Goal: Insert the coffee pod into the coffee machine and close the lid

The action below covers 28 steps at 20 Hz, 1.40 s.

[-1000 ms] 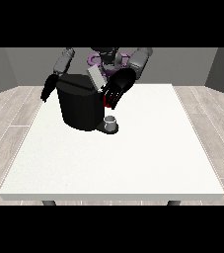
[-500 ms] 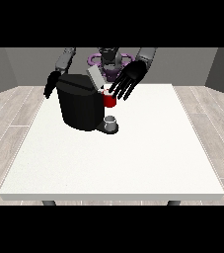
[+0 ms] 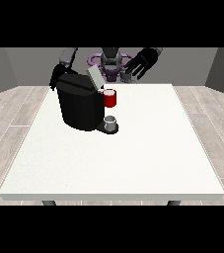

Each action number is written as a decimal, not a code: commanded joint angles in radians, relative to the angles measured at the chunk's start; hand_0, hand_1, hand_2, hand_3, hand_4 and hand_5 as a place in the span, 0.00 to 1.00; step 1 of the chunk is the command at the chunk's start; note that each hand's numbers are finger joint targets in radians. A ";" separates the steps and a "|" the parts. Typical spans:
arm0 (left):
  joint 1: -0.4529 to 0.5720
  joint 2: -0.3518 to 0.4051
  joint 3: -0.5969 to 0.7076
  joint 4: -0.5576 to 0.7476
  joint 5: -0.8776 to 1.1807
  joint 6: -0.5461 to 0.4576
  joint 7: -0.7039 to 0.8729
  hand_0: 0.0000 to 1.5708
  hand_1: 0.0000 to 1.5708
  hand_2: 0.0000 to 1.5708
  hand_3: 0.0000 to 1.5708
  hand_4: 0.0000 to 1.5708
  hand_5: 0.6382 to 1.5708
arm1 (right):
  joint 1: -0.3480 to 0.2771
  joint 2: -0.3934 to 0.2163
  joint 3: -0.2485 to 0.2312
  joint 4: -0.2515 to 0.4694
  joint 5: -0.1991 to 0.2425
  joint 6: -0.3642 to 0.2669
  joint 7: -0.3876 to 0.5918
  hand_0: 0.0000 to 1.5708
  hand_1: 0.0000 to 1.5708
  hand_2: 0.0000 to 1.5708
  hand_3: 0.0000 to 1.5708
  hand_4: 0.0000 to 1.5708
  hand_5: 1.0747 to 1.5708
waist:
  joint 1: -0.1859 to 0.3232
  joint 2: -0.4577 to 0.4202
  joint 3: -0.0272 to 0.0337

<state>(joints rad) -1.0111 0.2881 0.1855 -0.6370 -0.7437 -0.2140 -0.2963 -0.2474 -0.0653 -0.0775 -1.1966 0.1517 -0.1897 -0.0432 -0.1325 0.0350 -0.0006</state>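
Note:
The black coffee machine [image 3: 79, 106] stands on the white table [image 3: 133, 158] at the back left. Its grey lid [image 3: 94, 78] is tilted up, open. A red thing at the machine [image 3: 110, 98] sits at its front right. Below it, on the machine's base, rests a small grey thing [image 3: 111, 121]. The hand at the view's right [image 3: 140, 62] hangs in the air above and to the right of the machine, fingers spread and touching nothing. The hand at the view's left [image 3: 56, 78] lies at the machine's back left corner, partly hidden by it.
The robot's torso [image 3: 111, 62] is behind the table's far edge, just behind the machine. The white tabletop runs wide to the right of the machine and towards the camera. Grey floor surrounds the table.
The hand at the view's right has lifted from the red thing at the machine, up and to the right. The lid still stands up. The other hand has also moved, up and a little to the right.

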 commanded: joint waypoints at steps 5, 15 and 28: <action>0.247 -0.222 0.235 0.044 0.316 -0.038 -0.057 0.00 0.00 0.00 0.00 0.04 1.00 | 0.051 -0.008 -0.017 -0.044 -0.050 0.044 0.010 0.00 0.00 0.00 0.00 0.00 1.00 | 0.145 -0.227 -0.0020; 0.464 -0.285 0.159 0.004 0.356 -0.059 -0.063 0.00 0.00 0.00 0.00 0.25 1.00 | -0.015 -0.081 0.016 -0.109 -0.078 0.183 0.061 0.00 0.00 0.00 0.00 0.07 1.00 | 0.258 -0.335 0.0008; 0.575 -0.288 0.025 -0.280 0.520 -0.093 0.049 0.00 0.00 0.00 0.00 0.25 1.00 | -0.200 -0.121 -0.128 0.015 -0.186 0.179 0.165 0.00 0.00 0.00 0.00 0.05 1.00 | 0.340 -0.218 0.0010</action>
<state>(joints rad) -0.4737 0.0029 0.2494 -0.8490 -0.2570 -0.3147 -0.2559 -0.3902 -0.1843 -0.1642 -1.2126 0.0123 -0.0126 0.0954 0.1958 -0.2227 0.0004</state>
